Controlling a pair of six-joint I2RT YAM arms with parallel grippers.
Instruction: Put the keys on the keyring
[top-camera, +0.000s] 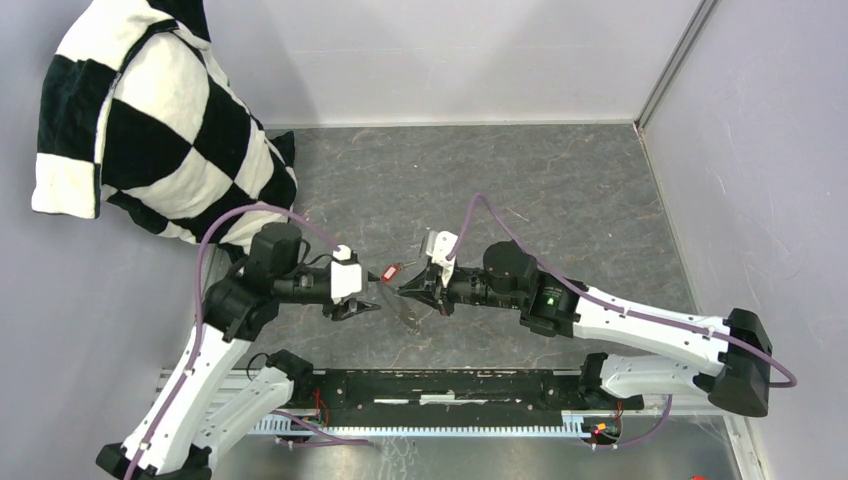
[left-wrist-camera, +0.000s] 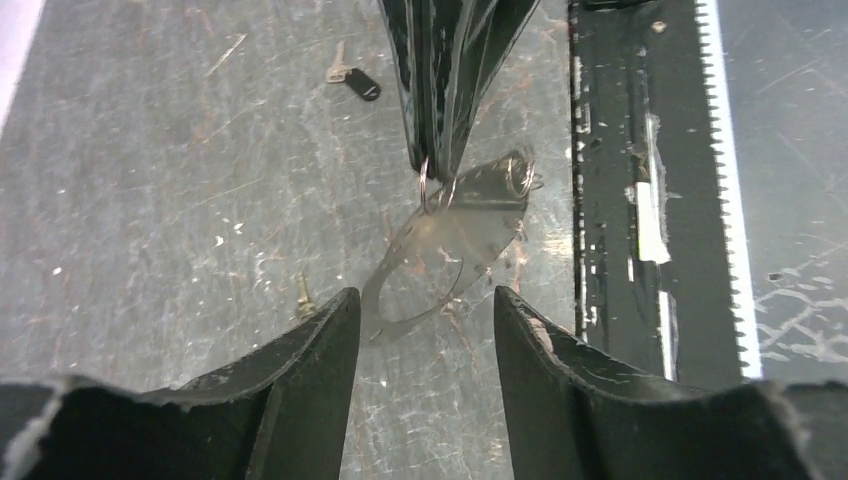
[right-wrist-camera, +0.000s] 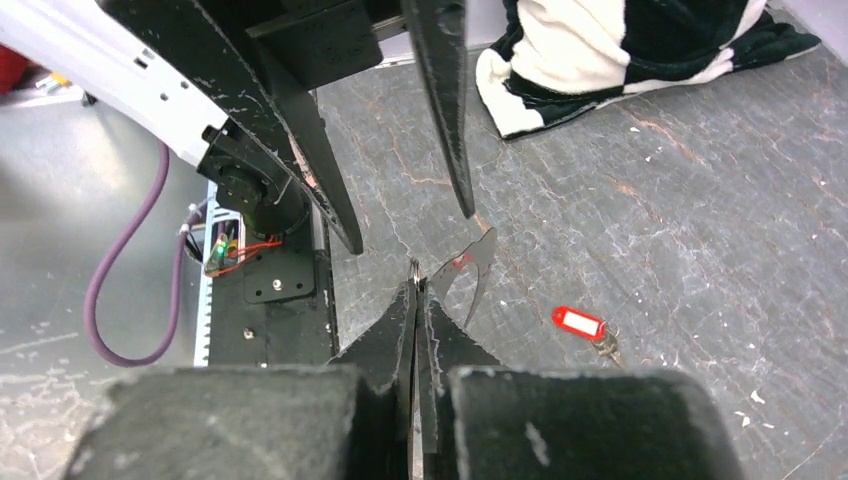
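Observation:
The keyring (left-wrist-camera: 472, 222), a flat silvery oval loop on a small split ring, hangs well above the table. My right gripper (right-wrist-camera: 416, 270) is shut on that small ring, and the loop (right-wrist-camera: 478, 255) dangles past its tips. My left gripper (left-wrist-camera: 425, 305) stands open a short way in front of the loop, with nothing between its fingers. In the top view the two grippers, left (top-camera: 370, 305) and right (top-camera: 404, 292), face each other tip to tip. The red-tagged key (right-wrist-camera: 580, 322) lies on the table just beyond them (top-camera: 395, 270). The black-headed key (left-wrist-camera: 357, 84) lies farther off.
A black-and-white checked cushion (top-camera: 150, 120) leans in the back left corner. A black toothed rail (top-camera: 440, 385) runs along the near edge between the arm bases. Grey walls (top-camera: 760, 150) close in the back and right of the dark mat.

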